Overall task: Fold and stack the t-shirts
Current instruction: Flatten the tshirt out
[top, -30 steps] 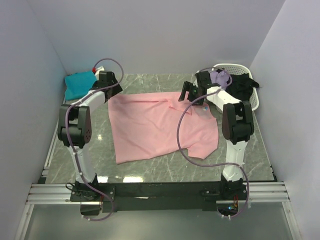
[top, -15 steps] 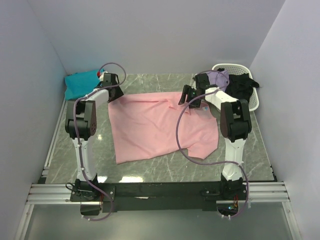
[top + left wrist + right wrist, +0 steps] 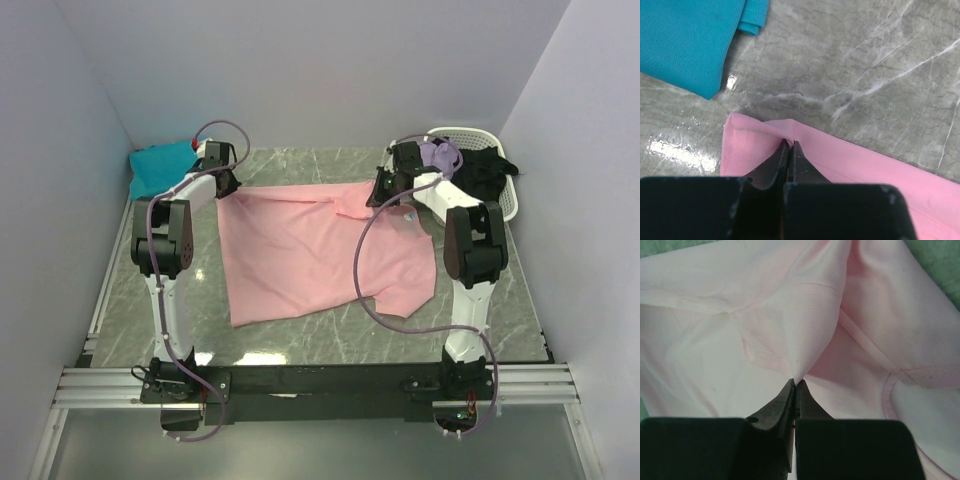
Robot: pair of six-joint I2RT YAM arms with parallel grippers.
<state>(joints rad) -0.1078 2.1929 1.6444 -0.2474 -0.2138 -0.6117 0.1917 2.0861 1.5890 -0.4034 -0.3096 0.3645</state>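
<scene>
A light pink collared t-shirt lies spread on the marble table. My left gripper is shut on its far left hem corner; the left wrist view shows a pinched ridge of pink cloth between the jaws of the left gripper. My right gripper is shut on the shirt near the collar, and the right wrist view shows a peak of pink fabric drawn into the tips of the right gripper. A folded teal t-shirt lies at the far left corner, also in the left wrist view.
A white basket at the far right holds a lavender shirt and a black one. Walls close in the table on the left, the back and the right. Bare marble shows beyond the pink shirt.
Both grippers have closed from wide open onto the pink shirt's far edge. The left gripper has lowered onto the hem corner; the right gripper stayed in place at the collar area.
</scene>
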